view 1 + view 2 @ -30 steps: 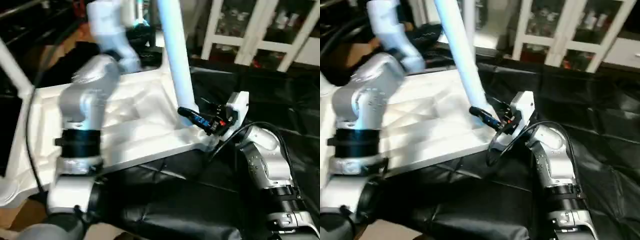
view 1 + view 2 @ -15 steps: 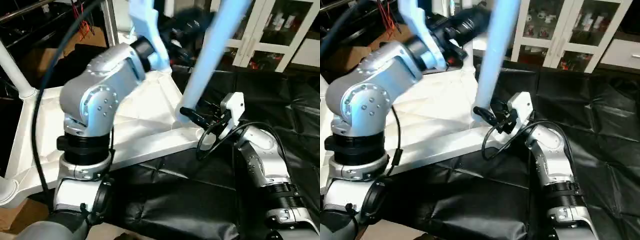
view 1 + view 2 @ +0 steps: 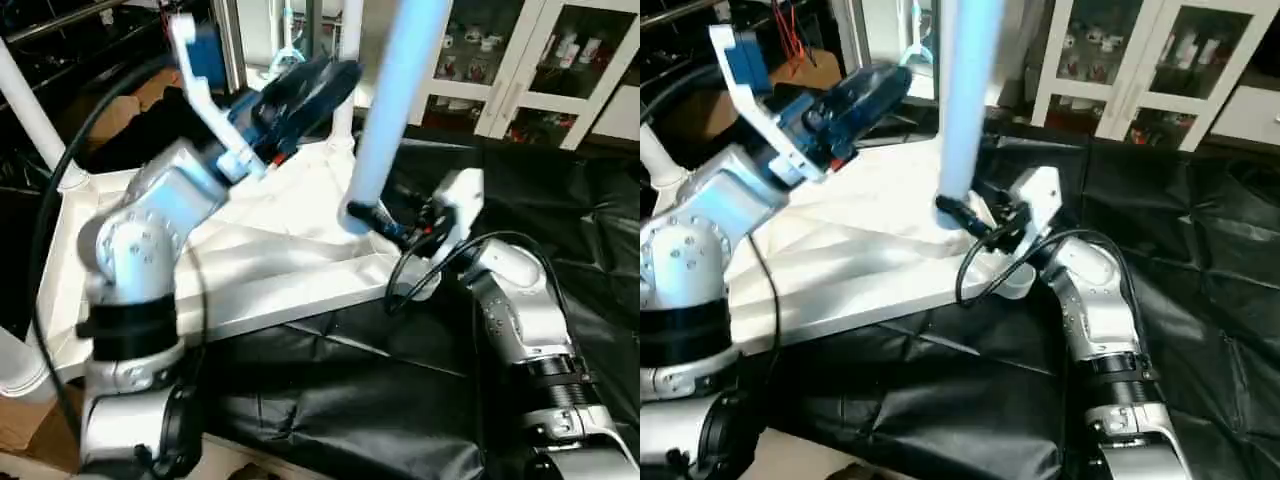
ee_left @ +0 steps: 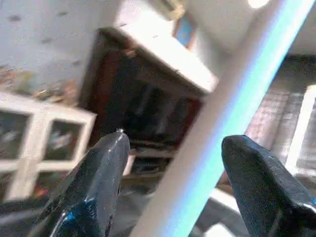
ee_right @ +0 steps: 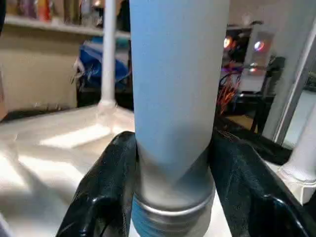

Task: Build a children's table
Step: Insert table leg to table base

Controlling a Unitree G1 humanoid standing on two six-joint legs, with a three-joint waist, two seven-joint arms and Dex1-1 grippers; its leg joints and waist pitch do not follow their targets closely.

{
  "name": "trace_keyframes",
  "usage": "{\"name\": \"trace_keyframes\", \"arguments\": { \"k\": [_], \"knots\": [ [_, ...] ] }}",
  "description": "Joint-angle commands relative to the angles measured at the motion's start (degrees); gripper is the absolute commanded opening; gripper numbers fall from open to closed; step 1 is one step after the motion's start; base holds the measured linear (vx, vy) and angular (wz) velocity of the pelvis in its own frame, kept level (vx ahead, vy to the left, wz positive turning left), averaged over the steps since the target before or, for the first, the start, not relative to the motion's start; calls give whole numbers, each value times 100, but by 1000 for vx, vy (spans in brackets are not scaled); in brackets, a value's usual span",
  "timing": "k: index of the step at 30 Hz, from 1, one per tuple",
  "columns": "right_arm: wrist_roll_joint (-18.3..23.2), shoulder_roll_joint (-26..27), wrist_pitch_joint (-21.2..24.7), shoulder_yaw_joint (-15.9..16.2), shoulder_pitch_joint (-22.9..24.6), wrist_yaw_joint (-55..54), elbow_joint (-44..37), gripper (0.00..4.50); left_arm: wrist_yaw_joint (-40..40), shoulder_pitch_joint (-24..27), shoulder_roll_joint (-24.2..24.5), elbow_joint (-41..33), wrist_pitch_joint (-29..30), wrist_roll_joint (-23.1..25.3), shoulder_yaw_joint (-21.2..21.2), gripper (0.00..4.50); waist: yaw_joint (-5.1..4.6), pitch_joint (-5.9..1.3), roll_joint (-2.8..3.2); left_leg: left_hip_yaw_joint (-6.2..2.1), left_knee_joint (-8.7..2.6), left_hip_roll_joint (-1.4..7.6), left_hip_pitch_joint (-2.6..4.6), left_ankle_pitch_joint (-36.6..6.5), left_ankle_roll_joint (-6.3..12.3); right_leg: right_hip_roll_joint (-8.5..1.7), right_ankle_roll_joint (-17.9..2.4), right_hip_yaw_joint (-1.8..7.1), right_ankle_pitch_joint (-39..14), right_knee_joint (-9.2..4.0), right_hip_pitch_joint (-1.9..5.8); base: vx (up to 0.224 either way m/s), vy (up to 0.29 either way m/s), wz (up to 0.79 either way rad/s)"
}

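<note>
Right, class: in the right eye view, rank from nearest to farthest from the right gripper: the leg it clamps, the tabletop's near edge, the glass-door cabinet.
1. Leg, clamped between the right gripper fingers.
2. Tabletop's near edge, just below-left.
3. Glass-door cabinet, far behind.

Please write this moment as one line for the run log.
phase: leg fitting | right gripper: shut on leg near its base | left gripper: open beside leg | tabletop: underside up

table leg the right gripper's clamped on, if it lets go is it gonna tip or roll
Probably tips: the leg stands tall and near upright, gripped low by the right gripper, its threaded end not seated in the tabletop. Once down it may roll, being a smooth round tube. It looks stiff, likely light hollow plastic.
</note>
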Motion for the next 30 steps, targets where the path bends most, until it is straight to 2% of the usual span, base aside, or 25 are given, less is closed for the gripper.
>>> {"name": "trace_keyframes", "arguments": {
  "k": [1, 5, 10, 13, 16, 17, 19, 22, 24, 26, 28, 30],
  "knots": [
    [-126, -99, -40, 65, -34, 2, -94, 187, -144, -147, -9, 35, 92, -189, -134, 373, -26, -447, 4, -113, -306, 286, 192, 990, 795, -453, -1676, 282, 2143, -280, 366, 0, 0, 0],
    [-213, -167, 8, 159, -67, -9, -69, 187, -225, -157, -2, -50, 138, -118, -269, 397, -73, -455, 4, -113, -296, 260, 158, 1056, 818, -444, -1645, 285, 2427, -268, 404, 0, 0, 0],
    [-290, -278, 41, 246, -41, 76, -80, 187, -240, -192, 49, 19, -11, 57, -451, 435, -97, -468, 13, -116, -282, 265, 162, 1119, 875, -432, -1622, 280, 2602, -257, 409, 0, 0, 0],
    [-537, -545, 101, 390, 24, 170, -208, 187, -257, -204, 229, 125, -319, 355, -583, 438, -100, -471, 7, -122, -278, 269, 171, 1152, 872, -408, -1568, 273, 2574, -256, 413, 0, 0, 0],
    [-570, -621, 43, 376, -10, 222, -137, 187, -265, -244, 202, 179, -327, 364, -588, 438, -99, -477, 13, -116, -272, 268, 172, 1169, 850, -420, -1583, 278, 2637, -247, 412, 0, 0, 0],
    [-530, -662, 59, 326, -35, 202, -125, 187, -153, -267, 212, 244, -358, 431, -547, 411, -96, -481, 42, -123, -268, 272, 171, 1186, 853, -423, -1609, 274, 2692, -237, 409, 0, 0, 0],
    [-536, -698, 58, 337, -65, 187, -118, 187, -43, -270, 272, 336, -508, 525, -436, 400, -105, -478, -9, -113, -271, 268, 169, 1143, 874, -420, -1624, 278, 2717, -250, 418, 0, 0, 0],
    [-574, -690, 31, 352, -95, 164, -87, 187, -7, -249, 324, 368, -554, 522, -354, 364, -97, -485, 6, -118, -268, 269, 169, 1128, 876, -420, -1624, 275, 2692, -241, 419, 0, 0, 0],
    [-596, -686, 26, 380, -174, 91, -44, 187, 84, -248, 422, 496, -632, 511, -238, 356, -103, -490, 19, -120, -265, 275, 179, 1173, 881, -414, -1629, 270, 2719, -231, 405, 0, 0, 0],
    [-579, -679, 24, 370, -227, 73, -25, 187, 78, -226, 453, 508, -648, 462, -157, 340, -104, -484, -11, -112, -267, 267, 176, 1177, 886, -416, -1643, 272, 2691, -238, 405, 0, 0, 0],
    [-614, -600, -3, 365, -377, -15, 138, 187, 99, -228, 472, 608, -683, 419, -21, 314, -108, -479, 48, -118, -266, 270, 178, 1115, 865, -421, -1658, 265, 2576, -247, 388, 0, 0, 0],
    [-673, -536, -68, 401, -489, -67, 294, 187, 98, -257, 485, 746, -736, 396, 45, 306, -102, -485, 36, -115, -263, 272, 188, 1116, 837, -423, -1687, 270, 2570, -238, 391, 0, 0, 0]
  ]
}}
